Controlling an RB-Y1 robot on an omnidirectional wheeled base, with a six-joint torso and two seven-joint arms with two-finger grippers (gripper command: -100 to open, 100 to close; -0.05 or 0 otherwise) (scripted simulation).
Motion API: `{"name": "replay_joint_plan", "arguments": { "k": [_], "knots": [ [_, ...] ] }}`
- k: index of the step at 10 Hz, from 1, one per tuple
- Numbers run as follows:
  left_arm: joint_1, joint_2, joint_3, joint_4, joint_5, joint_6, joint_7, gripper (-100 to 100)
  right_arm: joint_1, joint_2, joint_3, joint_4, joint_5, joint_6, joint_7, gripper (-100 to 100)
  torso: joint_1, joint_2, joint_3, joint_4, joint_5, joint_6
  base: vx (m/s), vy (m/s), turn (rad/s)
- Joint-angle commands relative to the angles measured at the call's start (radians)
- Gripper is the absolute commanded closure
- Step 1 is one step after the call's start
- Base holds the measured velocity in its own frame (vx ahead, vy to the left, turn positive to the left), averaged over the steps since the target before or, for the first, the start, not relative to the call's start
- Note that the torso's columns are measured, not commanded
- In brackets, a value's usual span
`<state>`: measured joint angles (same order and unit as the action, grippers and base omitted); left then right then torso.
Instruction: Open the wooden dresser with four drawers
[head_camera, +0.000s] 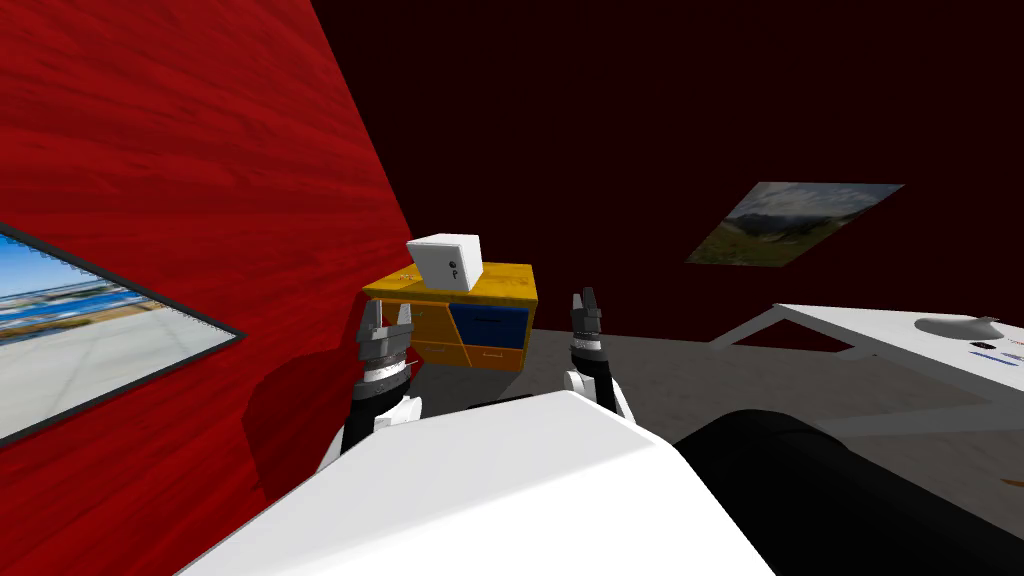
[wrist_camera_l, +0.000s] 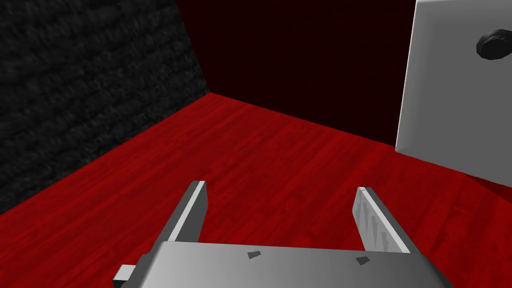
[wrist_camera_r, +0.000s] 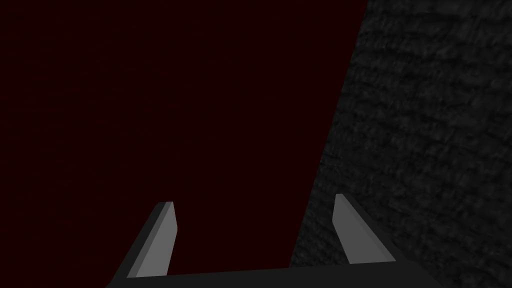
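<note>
A yellow-orange wooden dresser (head_camera: 505, 283) stands against the dark back wall, beside the red wall. Its front shows four drawers, one of them blue (head_camera: 489, 325); all look closed. A white box (head_camera: 447, 261) with a dark knob sits on its top, and the same white box (wrist_camera_l: 450, 95) appears beside my left hand. My left gripper (head_camera: 386, 318) is raised and open in front of the dresser's left side, some way short of it; in its wrist view the left gripper (wrist_camera_l: 282, 207) is empty. My right gripper (head_camera: 585, 302) is held up to the right of the dresser, and the right gripper (wrist_camera_r: 252, 227) stands open and empty.
The red wall (head_camera: 180, 180) runs close along my left with a framed picture (head_camera: 90, 330) on it. A white table (head_camera: 900, 345) with small items stands at the right. A landscape picture (head_camera: 790, 222) hangs on the dark back wall. Grey floor (head_camera: 660, 365) lies between me and the dresser.
</note>
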<state>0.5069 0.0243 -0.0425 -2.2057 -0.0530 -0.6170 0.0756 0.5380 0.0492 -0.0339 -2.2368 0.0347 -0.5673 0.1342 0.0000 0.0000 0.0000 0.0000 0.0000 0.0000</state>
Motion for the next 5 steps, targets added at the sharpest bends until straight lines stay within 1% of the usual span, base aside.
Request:
{"name": "replay_joint_plan", "arguments": {
  "k": [1, 5],
  "knots": [
    [0.000, 0.000, 0.000, 0.000, 0.000, 0.000, 0.000, 0, 0.000, 0.000, 0.000, 0.000, 0.000, 0.000, 0.000, 0, 0.000, 0.040, -0.082, 0.041, 0.000, 0.000, 0.000, 0.000, 0.000],
    [0.000, 0.000, 0.000, 0.000, 0.000, 0.000, 0.000, 0, 0.000, 0.000, 0.000, 0.000, 0.000, 0.000, 0.000, 0, 0.000, 0.322, -0.644, 0.322, 0.000, 0.000, 0.000, 0.000, 0.000]
  ]
}}
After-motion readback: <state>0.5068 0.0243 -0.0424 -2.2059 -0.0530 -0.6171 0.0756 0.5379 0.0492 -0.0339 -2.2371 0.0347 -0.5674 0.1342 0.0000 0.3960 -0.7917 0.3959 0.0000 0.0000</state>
